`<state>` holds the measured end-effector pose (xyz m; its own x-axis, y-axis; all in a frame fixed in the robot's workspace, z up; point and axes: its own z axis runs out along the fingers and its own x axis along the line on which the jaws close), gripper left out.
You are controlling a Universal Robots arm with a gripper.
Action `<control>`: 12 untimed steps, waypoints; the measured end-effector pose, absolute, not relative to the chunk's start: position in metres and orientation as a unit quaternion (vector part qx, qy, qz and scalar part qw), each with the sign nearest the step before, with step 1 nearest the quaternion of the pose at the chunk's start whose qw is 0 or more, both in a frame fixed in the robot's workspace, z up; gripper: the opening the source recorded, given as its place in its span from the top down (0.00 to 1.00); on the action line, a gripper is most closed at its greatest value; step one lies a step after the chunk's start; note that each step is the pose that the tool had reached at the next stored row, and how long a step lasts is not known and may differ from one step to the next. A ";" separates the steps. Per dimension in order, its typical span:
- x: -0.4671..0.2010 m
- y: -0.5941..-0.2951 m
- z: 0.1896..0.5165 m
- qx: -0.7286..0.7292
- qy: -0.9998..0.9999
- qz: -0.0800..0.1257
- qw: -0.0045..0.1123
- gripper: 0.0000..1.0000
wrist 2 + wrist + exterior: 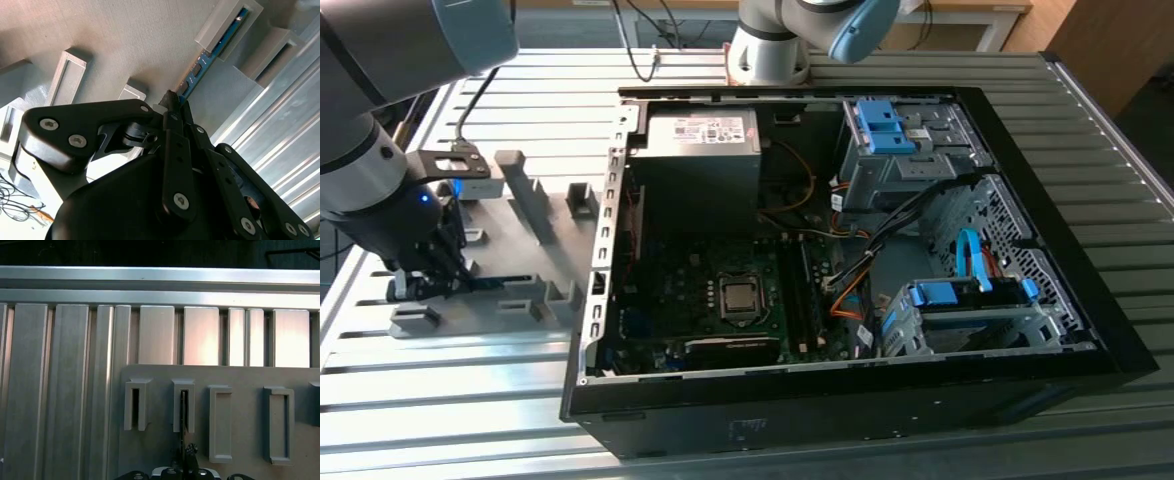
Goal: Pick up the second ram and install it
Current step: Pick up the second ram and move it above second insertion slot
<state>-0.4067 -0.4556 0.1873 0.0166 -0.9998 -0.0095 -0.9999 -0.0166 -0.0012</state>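
Pickup of second ram (212, 55) at the grey holder plate (534, 305)

On the exterior view's left, the arm reaches down so that its gripper (434, 275) sits low over the holder plate, which lies on the ribbed aluminium table (454, 400) just beside the open computer case (854, 400). In the second wrist view the blue-teal second ram stands on edge, its far end seated in a pale holder block (227, 20) and its near end running in between the black fingertips (170, 96). The gripper (173, 100) is pinched onto that end. In the first wrist view the stick (183, 407) shows as a thin dark line in one slotted block (176, 390), with the gripper (185, 450) at its near end. Inside the case lie the motherboard (707, 290) and, at the far side, the grey power supply (700, 135).
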 end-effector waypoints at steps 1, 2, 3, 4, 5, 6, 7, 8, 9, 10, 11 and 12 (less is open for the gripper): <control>-0.407 -0.456 0.187 -0.713 0.701 0.003 0.004 0.86; -0.407 -0.456 0.187 -0.712 0.702 0.003 0.003 0.86; -0.407 -0.456 0.187 -0.710 0.704 0.002 0.003 0.86; -0.407 -0.456 0.187 -0.709 0.706 0.002 0.003 0.86; -0.407 -0.456 0.187 -0.708 0.706 0.002 0.003 0.86; -0.407 -0.456 0.187 -0.708 0.706 0.002 0.003 0.86; -0.407 -0.456 0.187 -0.708 0.706 0.002 0.003 0.86; -0.407 -0.456 0.187 -0.708 0.706 0.002 0.003 0.86; -0.407 -0.456 0.187 -0.708 0.706 0.002 0.003 0.86; -0.407 -0.456 0.187 -0.708 0.706 0.002 0.003 0.86; -0.407 -0.456 0.187 -0.708 0.706 0.002 0.003 0.86; -0.407 -0.456 0.187 -0.708 0.707 0.002 0.003 0.86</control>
